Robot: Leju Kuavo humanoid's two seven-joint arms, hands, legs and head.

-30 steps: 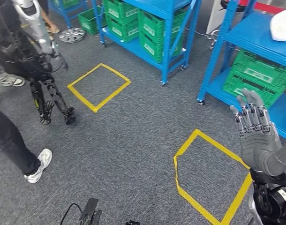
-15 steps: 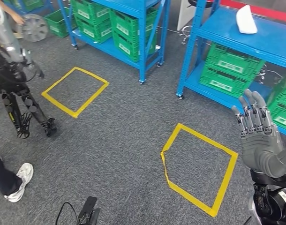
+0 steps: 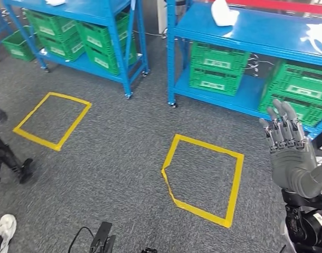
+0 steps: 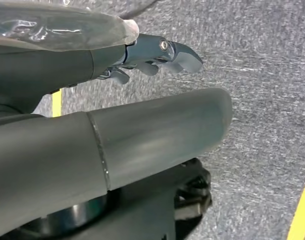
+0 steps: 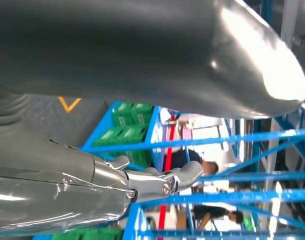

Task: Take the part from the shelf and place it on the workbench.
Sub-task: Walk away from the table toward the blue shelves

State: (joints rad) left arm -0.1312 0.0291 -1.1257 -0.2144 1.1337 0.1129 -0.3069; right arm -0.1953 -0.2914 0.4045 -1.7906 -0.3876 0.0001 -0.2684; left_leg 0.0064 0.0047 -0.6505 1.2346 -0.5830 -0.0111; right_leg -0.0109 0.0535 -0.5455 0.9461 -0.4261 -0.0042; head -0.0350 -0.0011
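A white part (image 3: 225,13) lies on the top deck of the blue shelf (image 3: 263,31) ahead of me, a little right of centre. My right hand (image 3: 291,150) is raised at the right edge, fingers straight and apart, holding nothing, well short of the shelf. In the right wrist view the same hand (image 5: 143,185) points at the blue racks with its fingers extended. My left hand (image 4: 143,135) hangs over the grey carpet with its fingers (image 4: 158,52) stretched out and nothing in them.
Green crates (image 3: 217,68) fill the lower deck of the shelf. A second blue shelf (image 3: 92,31) stands at the left. Two yellow tape squares (image 3: 203,179) (image 3: 51,120) mark the carpet. Another robot's legs (image 3: 8,158) and a person's shoe (image 3: 4,226) are at the left edge.
The camera has swung right: the shelves and tape squares slid left, and the shelf with the white part now stands ahead. My right hand stays raised and empty.
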